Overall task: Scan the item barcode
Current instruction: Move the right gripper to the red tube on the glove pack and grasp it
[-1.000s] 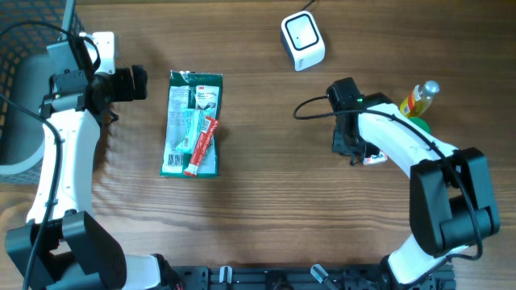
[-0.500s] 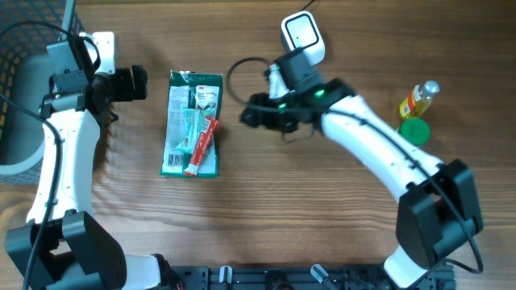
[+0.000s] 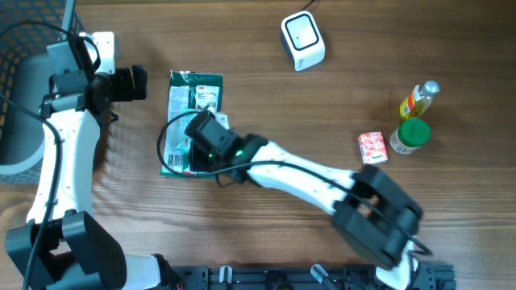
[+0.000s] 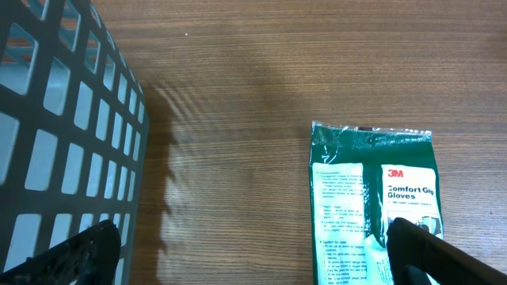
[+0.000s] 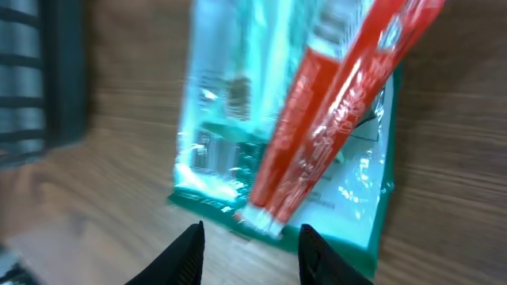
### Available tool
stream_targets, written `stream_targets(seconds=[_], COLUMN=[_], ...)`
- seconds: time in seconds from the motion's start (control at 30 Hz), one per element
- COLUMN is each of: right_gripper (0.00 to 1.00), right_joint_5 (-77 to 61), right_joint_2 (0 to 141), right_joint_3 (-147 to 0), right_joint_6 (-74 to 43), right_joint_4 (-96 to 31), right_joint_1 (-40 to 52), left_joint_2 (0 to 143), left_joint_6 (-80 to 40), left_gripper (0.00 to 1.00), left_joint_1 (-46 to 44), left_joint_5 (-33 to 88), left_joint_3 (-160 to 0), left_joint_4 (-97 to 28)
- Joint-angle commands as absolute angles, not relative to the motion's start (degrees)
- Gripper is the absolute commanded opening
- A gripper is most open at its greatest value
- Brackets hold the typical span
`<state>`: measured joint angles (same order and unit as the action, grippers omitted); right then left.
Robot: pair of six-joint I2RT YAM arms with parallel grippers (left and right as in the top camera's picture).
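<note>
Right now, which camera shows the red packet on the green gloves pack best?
The right wrist view: the red packet shows large, though blurred. In the overhead view the right arm hides nearly all of it. The left wrist view shows only the gloves pack.

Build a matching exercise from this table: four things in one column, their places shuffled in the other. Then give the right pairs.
Things
1. white scanner
2. red packet
3. small red-and-white box
4. dark basket

Places
A. just left of the green-capped jar
B. far left, well beyond the green gloves pack
C. lying on top of the green gloves pack
D. alone near the top edge of the overhead view

Pairs: 1-D, 2-C, 3-A, 4-B
</note>
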<state>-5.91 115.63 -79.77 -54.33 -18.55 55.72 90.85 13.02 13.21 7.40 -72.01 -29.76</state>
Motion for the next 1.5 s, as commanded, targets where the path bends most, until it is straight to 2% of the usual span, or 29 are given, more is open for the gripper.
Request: stream_targets(seconds=[0.0, 0.2, 0.27, 0.33, 0.43, 0.6, 0.77, 0.93, 1.07, 1.23, 1.37, 1.43, 1.47], right_gripper=[0.38, 0.37, 0.32, 0.24, 0.04, 0.04, 0.04, 0.04, 0.04, 0.04, 0.07, 0.13, 0.13], right_joint_5=[-3.8, -3.8, -3.8, -3.8, -3.8, -2.9, -3.0, -4.1, -4.3, -4.3, -4.9, -4.9, -4.9], right_joint_2=[120.4, 122.7, 122.9, 123.0, 122.9, 117.2, 109.4, 109.1, 109.5, 110.9, 111.2, 111.2, 111.2], right_joint_3=[-80.1, -80.1, -80.1, -80.1, -80.1, -80.1, -80.1, -80.1, -80.1, -80.1, -77.6, -75.0, -74.1], right_joint_6=[-55.6, -55.5, -55.5, -55.5, -54.8, -44.0, -24.1, -6.8, 1.0, 20.1, 24.1, 24.1, 24.1], right_joint_4=[-15.6, -12.1, -11.5, -11.7, -13.7, -21.8, -30.0, -39.1, -41.4, -48.4, -46.9, -44.5, -43.1], right_joint_1=[56.7, 56.7, 56.7, 56.7, 56.5, 53.5, 49.9, 49.6, 49.6, 49.6, 49.6, 49.6, 49.6], left_joint_2=[90.1, 90.1, 90.1, 90.1, 90.1, 90.1, 90.1, 90.1, 90.1, 90.1, 90.1, 90.1, 90.1], left_joint_6=[13.7, 13.7, 13.7, 13.7, 13.7, 13.7, 13.7, 13.7, 13.7, 13.7, 13.7, 13.7, 13.7], left_gripper=[1.0, 1.0, 1.0, 1.0, 1.0, 1.0, 1.0, 1.0, 1.0, 1.0, 1.0, 1.0, 1.0], left_joint_1=[13.4, 13.4, 13.4, 13.4, 13.4, 13.4, 13.4, 13.4, 13.4, 13.4, 13.4, 13.4, 13.4], left_joint_5=[8.1, 8.1, 8.1, 8.1, 8.1, 8.1, 8.1, 8.1, 8.1, 8.1, 8.1, 8.1, 8.1], left_joint_3=[-72.8, -72.8, -72.8, -72.8, -72.8, -72.8, -72.8, -72.8, -72.8, -72.8, -72.8, -72.8, -72.8], left_joint_4=[-29.6, -29.6, -29.6, -29.6, -29.6, -29.6, -29.6, -29.6, -29.6, -29.6, -29.6, -29.6, -29.6])
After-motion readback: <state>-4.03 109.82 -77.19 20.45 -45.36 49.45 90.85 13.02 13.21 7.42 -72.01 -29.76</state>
